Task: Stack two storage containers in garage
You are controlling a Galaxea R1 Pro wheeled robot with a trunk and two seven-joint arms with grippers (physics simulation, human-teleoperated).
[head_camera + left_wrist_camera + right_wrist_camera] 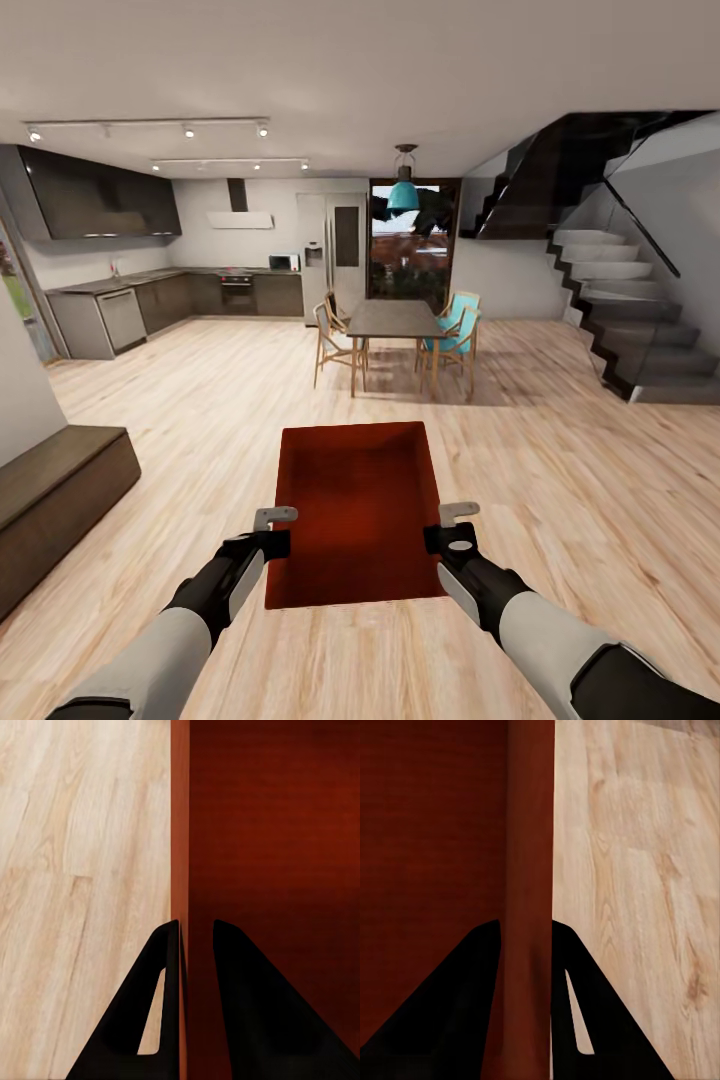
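We hold one storage container [360,510], orange-red and open-topped, in the lower centre of the head view, raised above the light wood plank floor [560,480]. Its long axis runs straight away from us, up the frame toward the dining table [395,320].

The left end effector [272,530] grips the container's left long wall near the close end; the left wrist view shows its two dark fingers [247,1012] clamped either side of that thin wall [180,832]. The right end effector [455,525] grips the right long wall likewise, fingers [442,1012] straddling the wall [529,870]. So the bin sits squarely between both arms, each equally near.

Beyond: chairs [450,330] around the table, a kitchen counter [140,285] at upper left, a staircase [620,300] at right, a dark bench [50,490] at lower left.

Our judgement: we are mid-carry, the garage still ahead. The grip is symmetric, so turning the base should keep the load level.
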